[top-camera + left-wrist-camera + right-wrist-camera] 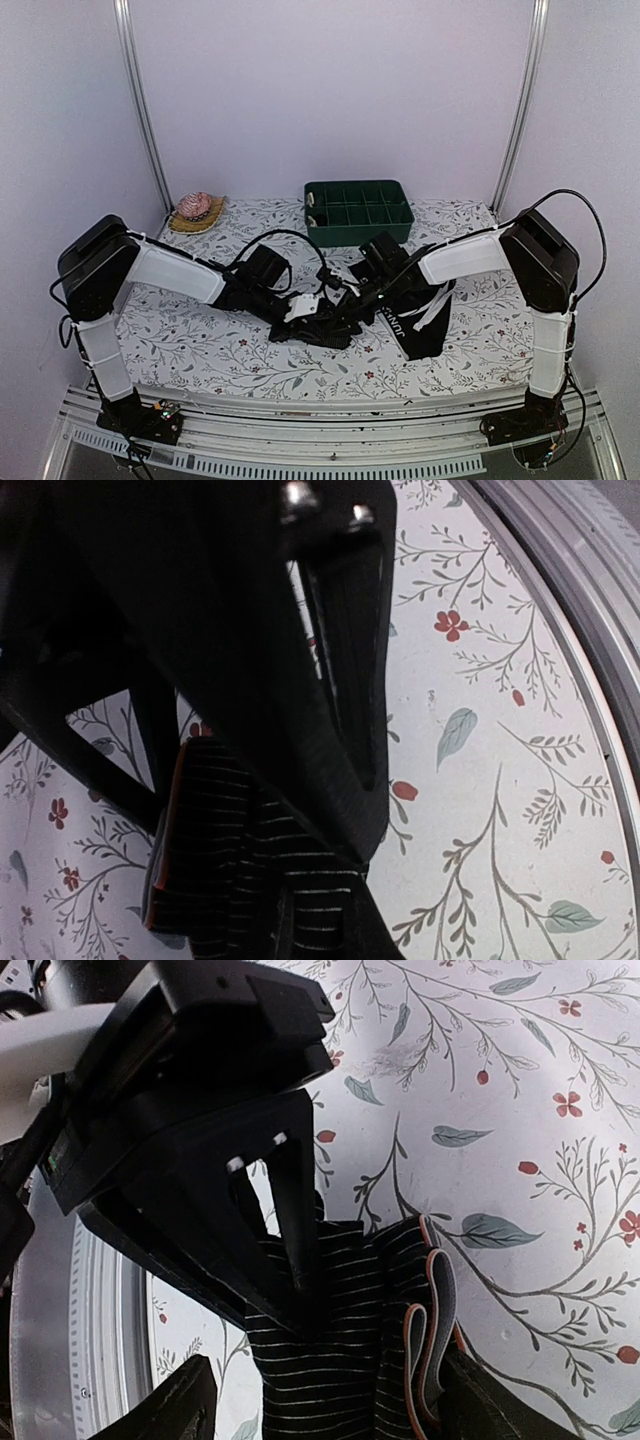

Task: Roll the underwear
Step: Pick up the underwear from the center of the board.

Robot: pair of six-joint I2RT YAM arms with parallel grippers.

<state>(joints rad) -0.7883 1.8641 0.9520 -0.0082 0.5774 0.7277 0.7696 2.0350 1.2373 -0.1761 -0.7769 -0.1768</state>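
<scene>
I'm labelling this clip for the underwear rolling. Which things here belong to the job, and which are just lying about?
Job: striped underwear, pinched by the left end effector; right end effector, open around it; second underwear with white lettering, lying beside it.
Lying about: green tray; pink object on a woven mat.

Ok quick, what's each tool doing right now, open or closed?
Left tool: closed, pinching the striped underwear.
Right tool: open, straddling that underwear without gripping it.
</scene>
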